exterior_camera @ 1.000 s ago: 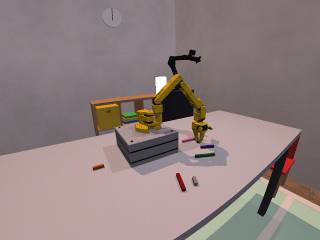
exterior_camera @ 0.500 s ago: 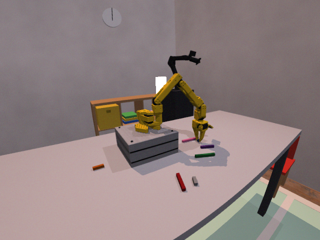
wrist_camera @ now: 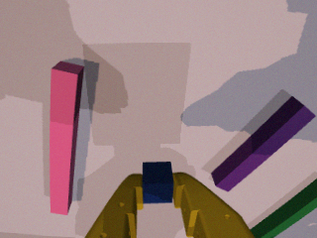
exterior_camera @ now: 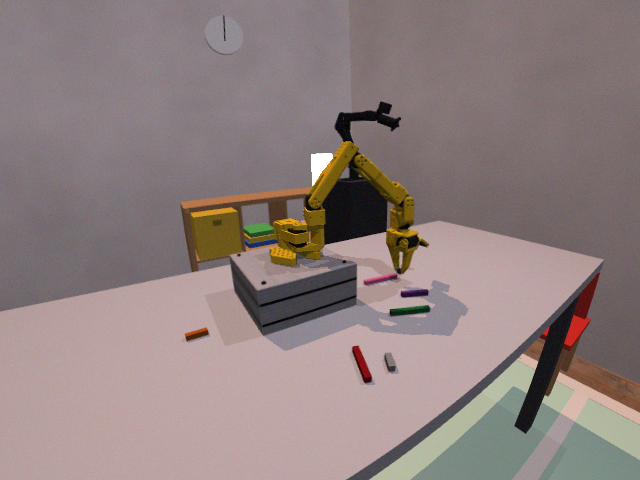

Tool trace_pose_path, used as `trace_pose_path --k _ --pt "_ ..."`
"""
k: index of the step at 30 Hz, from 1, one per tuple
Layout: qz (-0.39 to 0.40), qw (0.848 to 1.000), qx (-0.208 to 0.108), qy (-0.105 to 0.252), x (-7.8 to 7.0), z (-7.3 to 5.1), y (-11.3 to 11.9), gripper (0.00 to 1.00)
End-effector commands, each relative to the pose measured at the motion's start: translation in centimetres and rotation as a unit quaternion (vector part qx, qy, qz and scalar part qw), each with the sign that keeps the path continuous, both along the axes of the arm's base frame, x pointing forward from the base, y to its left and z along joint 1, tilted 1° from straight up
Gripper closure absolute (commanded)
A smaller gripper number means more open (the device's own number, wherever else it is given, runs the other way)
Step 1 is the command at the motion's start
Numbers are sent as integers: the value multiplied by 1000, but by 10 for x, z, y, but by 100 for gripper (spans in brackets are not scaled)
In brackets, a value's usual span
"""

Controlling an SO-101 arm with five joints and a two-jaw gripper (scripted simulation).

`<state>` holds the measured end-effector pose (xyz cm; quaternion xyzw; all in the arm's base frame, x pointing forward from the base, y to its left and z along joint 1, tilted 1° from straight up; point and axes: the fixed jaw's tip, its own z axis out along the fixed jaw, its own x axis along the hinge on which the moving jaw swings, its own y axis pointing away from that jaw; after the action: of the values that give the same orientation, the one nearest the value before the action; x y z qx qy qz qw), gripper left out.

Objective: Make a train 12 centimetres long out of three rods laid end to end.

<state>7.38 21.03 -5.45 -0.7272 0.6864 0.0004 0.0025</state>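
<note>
While the claw (wrist_camera: 158, 198) grips the blue rod (wrist_camera: 158, 181) just above the desk (exterior_camera: 129, 403), the pink rod (wrist_camera: 63, 144) lies left of it, its long axis running away from the claw, the purple rod (wrist_camera: 264, 144) to the right.

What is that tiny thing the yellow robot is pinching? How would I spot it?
Find the grey block base on the table and follow the yellow arm down to its gripper. Pinched at the fingertips is a small dark blue cube-like rod, far shorter than the long pink rod and purple rod nearby.
</note>
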Motion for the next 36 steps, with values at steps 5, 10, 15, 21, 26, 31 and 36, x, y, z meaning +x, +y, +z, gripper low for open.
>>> trace_pose_path --k 5,10,15,21,26,31,36 --pt "0 1000 -2 2 1 4 -3 100" --pt "0 1000 -2 2 2 4 -3 100" --pt "-1 1000 -2 2 7 4 -5 100" --pt "-3 1000 -2 1 21 4 -10 100" --pt "-4 1000 -2 1 32 4 -15 100" --pt "-8 1000 -2 1 55 4 -28 100" --pt "-12 1000 -1 1 81 3 -48 100"
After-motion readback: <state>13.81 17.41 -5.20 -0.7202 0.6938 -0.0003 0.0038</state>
